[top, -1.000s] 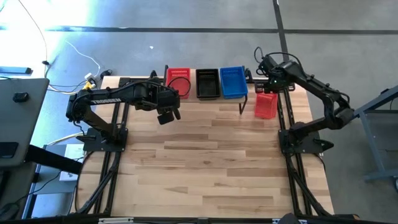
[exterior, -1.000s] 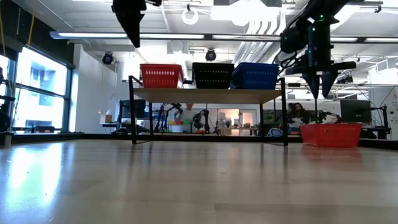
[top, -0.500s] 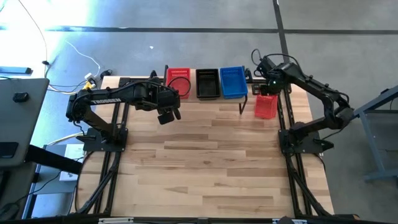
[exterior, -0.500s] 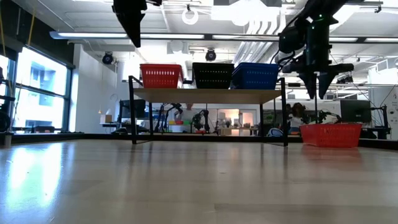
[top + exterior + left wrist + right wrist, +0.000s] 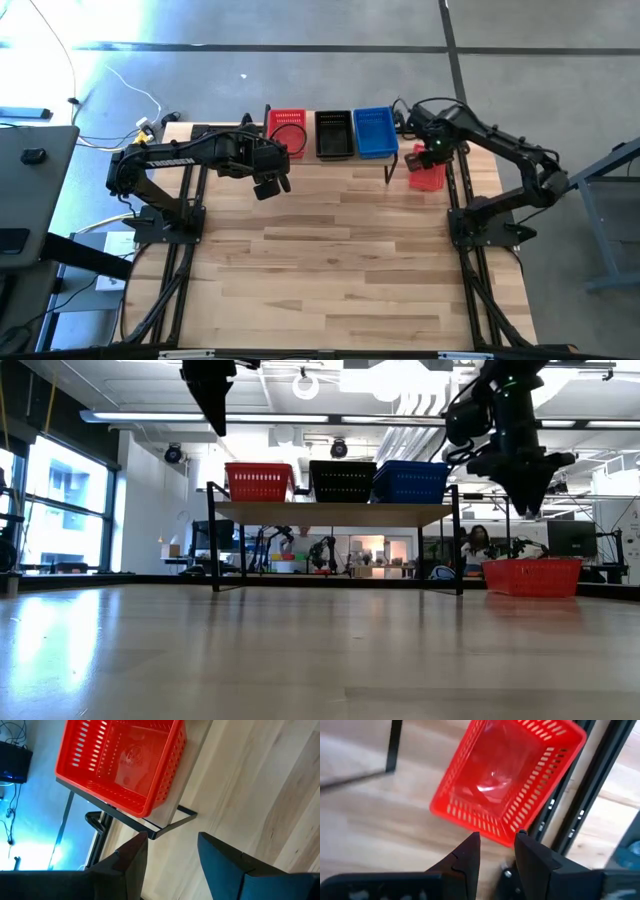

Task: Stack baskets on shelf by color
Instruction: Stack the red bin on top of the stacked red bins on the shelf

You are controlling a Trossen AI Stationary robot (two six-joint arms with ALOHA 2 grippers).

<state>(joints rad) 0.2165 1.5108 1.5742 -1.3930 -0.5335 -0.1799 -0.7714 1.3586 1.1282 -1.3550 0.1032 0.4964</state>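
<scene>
On the shelf (image 5: 340, 513) at the table's far edge stand a red basket (image 5: 288, 128), a black basket (image 5: 334, 134) and a blue basket (image 5: 375, 132) side by side. Another red basket (image 5: 428, 172) rests upright on its bottom on the table, just right of the shelf's right end. My right gripper (image 5: 496, 851) hangs open above this basket (image 5: 505, 785), pointing down, with nothing between its fingers. Raised in front of the shelf's left end, my left gripper (image 5: 172, 845) is open and empty, looking toward the shelf's red basket (image 5: 120, 765).
Black frame rails (image 5: 580, 815) run along the table's right edge beside the loose red basket. The shelf's thin black leg (image 5: 390, 170) stands close to that basket's left. The wooden tabletop (image 5: 340, 260) stretches wide in front of the shelf.
My right gripper has swung from behind the loose red basket toward the table's near edge, coming over the basket, and has rolled about its own axis while still pointing down. The gap between its fingers looks the same. The baskets have stayed put.
</scene>
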